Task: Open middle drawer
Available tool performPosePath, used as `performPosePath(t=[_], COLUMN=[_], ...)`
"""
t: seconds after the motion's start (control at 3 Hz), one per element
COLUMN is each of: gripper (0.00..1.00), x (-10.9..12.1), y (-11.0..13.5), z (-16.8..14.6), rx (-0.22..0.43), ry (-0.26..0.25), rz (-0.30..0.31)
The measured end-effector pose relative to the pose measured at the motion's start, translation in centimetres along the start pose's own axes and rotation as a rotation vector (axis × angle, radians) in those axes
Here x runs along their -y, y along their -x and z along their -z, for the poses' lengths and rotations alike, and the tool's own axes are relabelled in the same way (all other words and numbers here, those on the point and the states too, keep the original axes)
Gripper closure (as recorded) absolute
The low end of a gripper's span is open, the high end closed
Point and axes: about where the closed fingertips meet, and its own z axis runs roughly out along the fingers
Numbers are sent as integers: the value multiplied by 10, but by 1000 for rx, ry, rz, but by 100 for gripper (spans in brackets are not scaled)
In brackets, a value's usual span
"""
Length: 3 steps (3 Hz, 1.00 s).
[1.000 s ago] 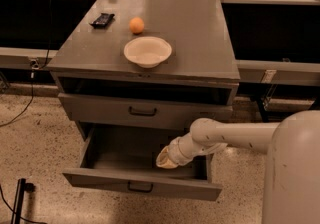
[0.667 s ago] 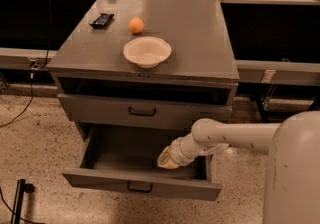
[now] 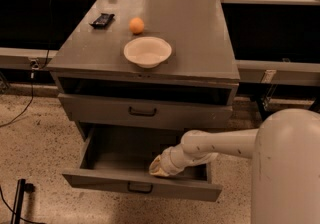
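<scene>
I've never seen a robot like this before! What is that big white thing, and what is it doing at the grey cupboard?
The big white shape is the robot's body, and the white tube coming from it is its arm. One camera looks down from above at a grey cabinet. The arm's tip, called the end effector, reaches down inside the middle drawer, which stands pulled far out. The drawer above sticks out much less. On top of the cabinet lie a white bowl, a small orange ball or fruit and a little dark packet. Whether the end effector grips anything cannot be seen.
</scene>
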Motion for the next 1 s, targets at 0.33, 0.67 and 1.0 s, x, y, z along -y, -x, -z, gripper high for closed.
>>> performPosePath(t=[0.33, 0.67, 1.0], gripper=[100, 100, 100], x=[5, 4, 0], y=[2, 5, 15], z=[-18, -7, 10], rx=[42, 89, 140], ry=[-40, -60, -75], rz=[-5, 12, 66])
